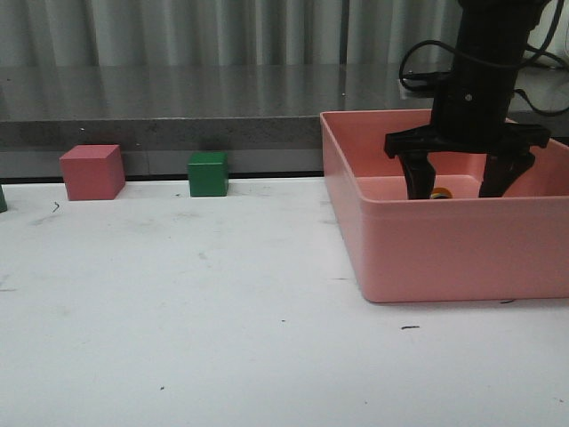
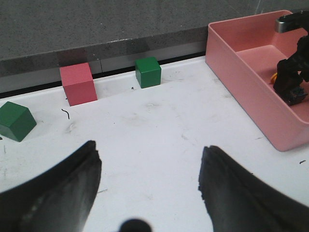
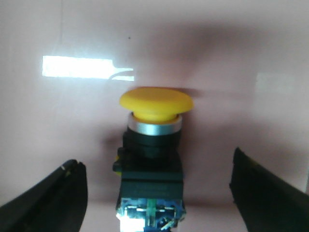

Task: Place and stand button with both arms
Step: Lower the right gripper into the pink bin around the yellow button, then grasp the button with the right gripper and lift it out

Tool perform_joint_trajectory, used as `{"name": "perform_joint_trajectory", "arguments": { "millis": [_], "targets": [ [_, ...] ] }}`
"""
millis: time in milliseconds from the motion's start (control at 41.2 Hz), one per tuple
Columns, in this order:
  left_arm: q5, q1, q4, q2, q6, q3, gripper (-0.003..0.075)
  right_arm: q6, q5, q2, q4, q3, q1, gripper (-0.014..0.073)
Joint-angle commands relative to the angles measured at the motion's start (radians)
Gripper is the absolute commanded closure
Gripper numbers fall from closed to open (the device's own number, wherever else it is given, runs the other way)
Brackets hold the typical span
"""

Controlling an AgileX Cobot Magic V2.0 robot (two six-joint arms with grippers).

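The button [image 3: 155,145] lies on its side on the floor of the pink bin [image 1: 444,258]. Its yellow cap [image 3: 156,103] points away from the wrist and its clear bluish base is nearest the camera. My right gripper [image 1: 456,189] reaches down into the bin and is open, one finger on each side of the black body, touching nothing. From the front only a sliver of yellow, the button [image 1: 440,193], shows over the bin wall. My left gripper [image 2: 149,147] hovers open and empty above the white table and does not appear in the front view.
A pink cube [image 1: 92,172] and a green cube [image 1: 208,173] stand along the table's back edge, below a grey ledge. Another green cube [image 2: 15,121] sits further left. The bin's walls [image 2: 241,82] enclose the right gripper [image 2: 289,82].
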Motion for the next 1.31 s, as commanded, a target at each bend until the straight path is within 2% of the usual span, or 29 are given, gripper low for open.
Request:
{"name": "perform_joint_trajectory", "arguments": {
  "millis": [0,170,292,413,680,972,1288],
  "targets": [
    [-0.078,-0.01,-0.006,0.004,-0.001,-0.039,0.0279,0.0,-0.004,-0.04,-0.012,-0.037,-0.007,-0.0015],
    [-0.078,-0.01,-0.006,0.004,-0.001,-0.039,0.0279,0.0,0.002,-0.034,0.011,-0.037,-0.007,0.0085],
    [-0.078,-0.01,-0.006,0.004,-0.001,-0.039,0.0279,0.0,0.006,-0.034,0.028,-0.037,-0.007,0.0234],
    [-0.078,-0.01,-0.006,0.004,-0.001,-0.039,0.0279,0.0,0.01,-0.034,0.044,-0.037,-0.007,0.0326],
    [-0.078,-0.01,-0.006,0.004,-0.001,-0.039,0.0279,0.0,0.096,-0.041,0.044,-0.078,-0.007,0.0337],
    [-0.078,-0.01,-0.006,0.004,-0.001,-0.039,0.0279,0.0,0.132,-0.149,0.044,-0.099,-0.001,0.0337],
    [-0.078,-0.01,-0.006,0.004,-0.001,-0.039,0.0279,0.0,0.184,-0.291,0.044,-0.099,0.087,0.0337]
  ]
}}
